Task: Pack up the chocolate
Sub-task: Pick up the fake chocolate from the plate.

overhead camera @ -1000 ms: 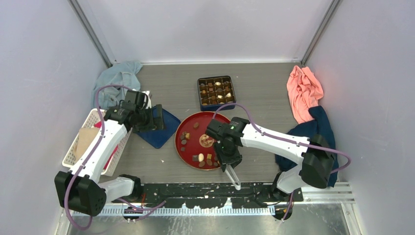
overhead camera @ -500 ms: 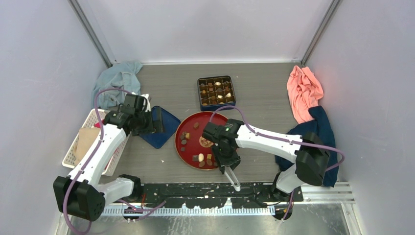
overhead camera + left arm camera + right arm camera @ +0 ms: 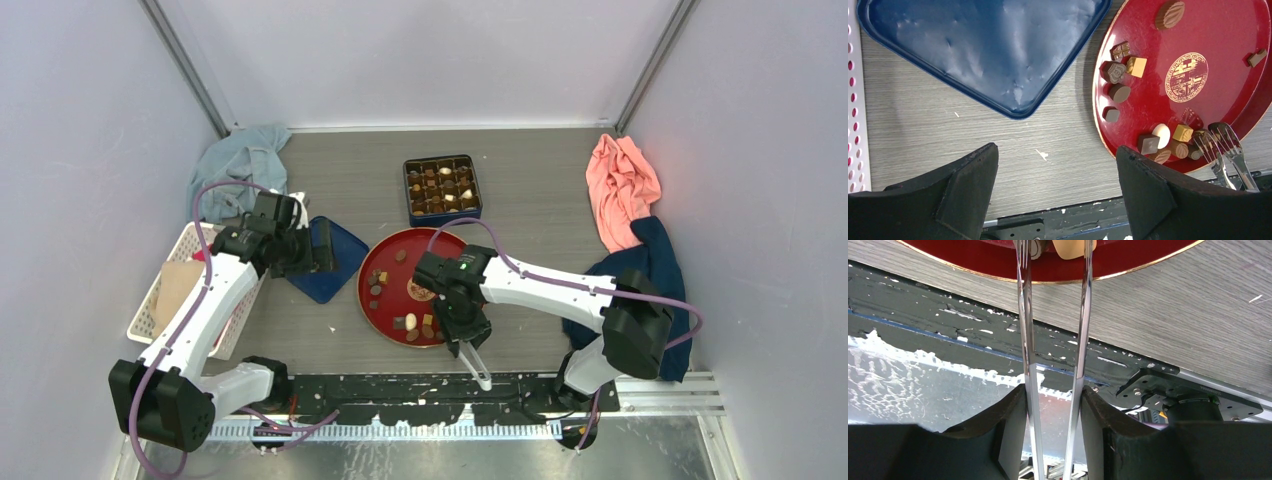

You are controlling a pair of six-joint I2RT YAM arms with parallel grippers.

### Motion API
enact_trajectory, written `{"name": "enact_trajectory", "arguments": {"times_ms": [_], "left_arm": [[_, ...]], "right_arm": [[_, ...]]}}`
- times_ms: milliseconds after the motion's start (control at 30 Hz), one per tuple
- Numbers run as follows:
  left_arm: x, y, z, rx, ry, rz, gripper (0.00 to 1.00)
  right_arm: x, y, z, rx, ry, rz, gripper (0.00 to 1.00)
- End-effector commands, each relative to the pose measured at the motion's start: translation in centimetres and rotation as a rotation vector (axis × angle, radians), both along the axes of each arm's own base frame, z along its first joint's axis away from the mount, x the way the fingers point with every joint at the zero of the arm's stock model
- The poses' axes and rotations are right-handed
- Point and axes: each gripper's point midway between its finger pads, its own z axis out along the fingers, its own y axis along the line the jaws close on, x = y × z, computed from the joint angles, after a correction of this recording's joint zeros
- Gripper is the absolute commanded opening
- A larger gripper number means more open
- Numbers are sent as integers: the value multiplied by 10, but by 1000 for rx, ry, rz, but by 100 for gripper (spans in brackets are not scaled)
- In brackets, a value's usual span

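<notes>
Chocolate [image 3: 1161, 133] lies loose on the red plate [image 3: 1228, 40], its near-rim cluster right at the tips of the tongs [image 3: 1220, 145] the right claw [image 3: 1053, 400] is clamped on — the left claw [image 3: 1055, 150], spread wide apart and empty, hangs farther off to the left over the tabletop [image 3: 923, 130].

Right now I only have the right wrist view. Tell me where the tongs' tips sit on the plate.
Observer: The tongs reach over the near rim of the red plate, right beside a cluster of chocolate.
Operator: Give me the box's location.
Observer: The dark blue box sits just beyond the plate's far edge and already holds several pieces.
Operator: Report the other arm.
Observer: The left end effector is open and empty, hovering by the blue tray.
</notes>
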Motion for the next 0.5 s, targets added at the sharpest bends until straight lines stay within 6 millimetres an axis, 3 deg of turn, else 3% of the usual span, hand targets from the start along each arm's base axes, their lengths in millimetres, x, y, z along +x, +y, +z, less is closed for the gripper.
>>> {"name": "enact_trajectory", "arguments": {"times_ms": [0,467], "left_arm": [[5,-1,7,-20,-41,6,88],[1,-11,12,-72,-55,-35,88]], "right_arm": [[-2,6,3,33,6,19,47],[-6,-1,-11,11,19,46,46]]}}
